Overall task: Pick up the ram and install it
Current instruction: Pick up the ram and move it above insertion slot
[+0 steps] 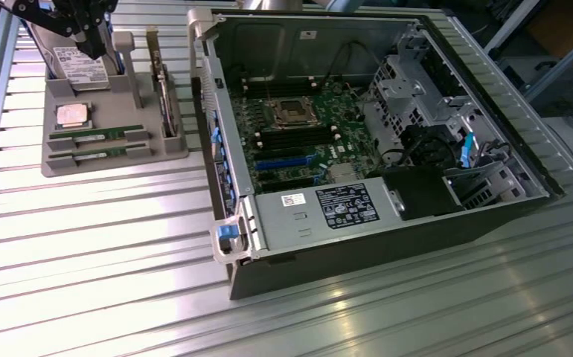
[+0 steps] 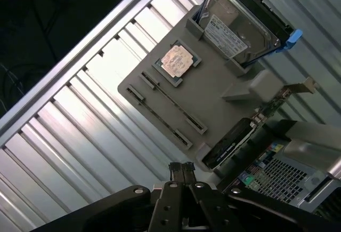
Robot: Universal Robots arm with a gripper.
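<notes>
Tabletop (image 1: 98,245) of ribbed metal, ram (image 1: 96,135) in tray (image 1: 117,166)

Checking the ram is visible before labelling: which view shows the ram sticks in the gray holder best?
The exterior view: the two ram sticks sit in slots of the gray holder with green faces and white labels showing. The wrist view looks down on their top edges, so the sticks read as thin dark lines.
</notes>
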